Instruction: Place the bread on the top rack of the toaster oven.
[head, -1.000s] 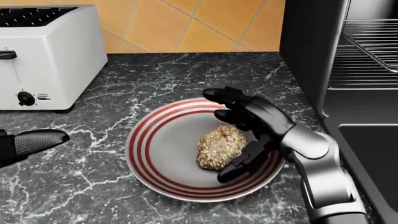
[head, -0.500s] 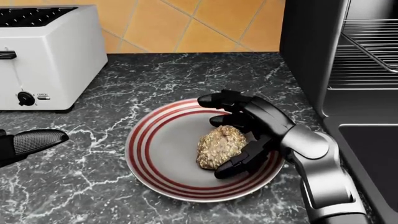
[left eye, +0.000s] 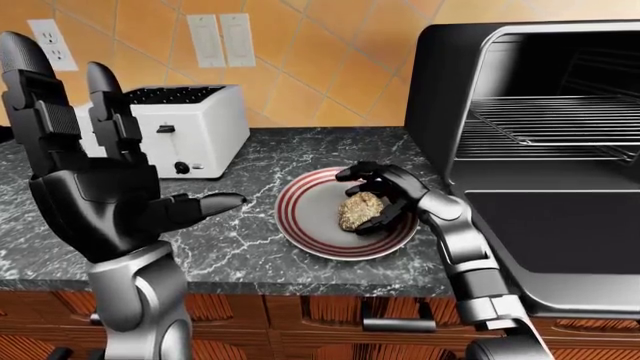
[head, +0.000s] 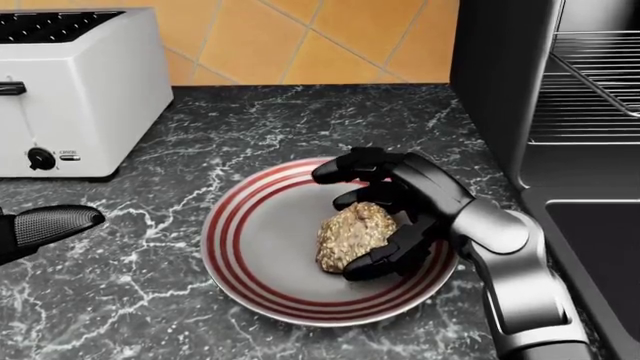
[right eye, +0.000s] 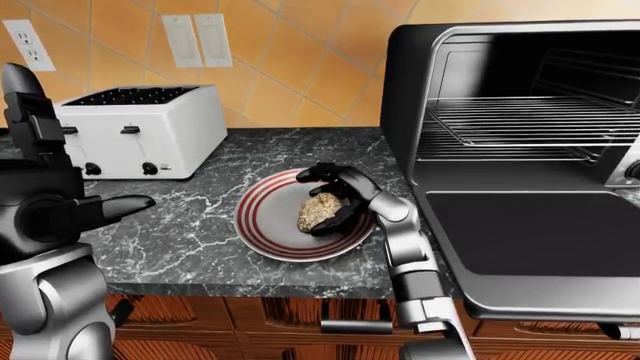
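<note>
On the dark marbled worktop (head: 300, 120) sits a plate (head: 250, 255) with red rings, and the bread (head: 352, 234), a rough seeded lump, lies on it right of the plate's middle. The right hand (head: 385, 217) comes in from the head view's lower right and cups the bread: two fingers (head: 345, 169) curl over its upper side and the thumb (head: 385, 259) hooks under its lower right edge. The fingers stand close about the bread and look to touch it, but they are not clamped tight, and the bread rests on the plate.

The left hand (left eye: 95, 187) is raised at the left of the left-eye view, fingers spread wide and pointing up, thumb out to the right, gripping nothing.

A white toaster (left eye: 185, 127) stands on the worktop at the upper left, well apart from the plate. The toaster oven (right eye: 520, 150) stands just right of the plate with its door (right eye: 530, 232) dropped flat. Its wire top rack (right eye: 530, 116) is bare.
</note>
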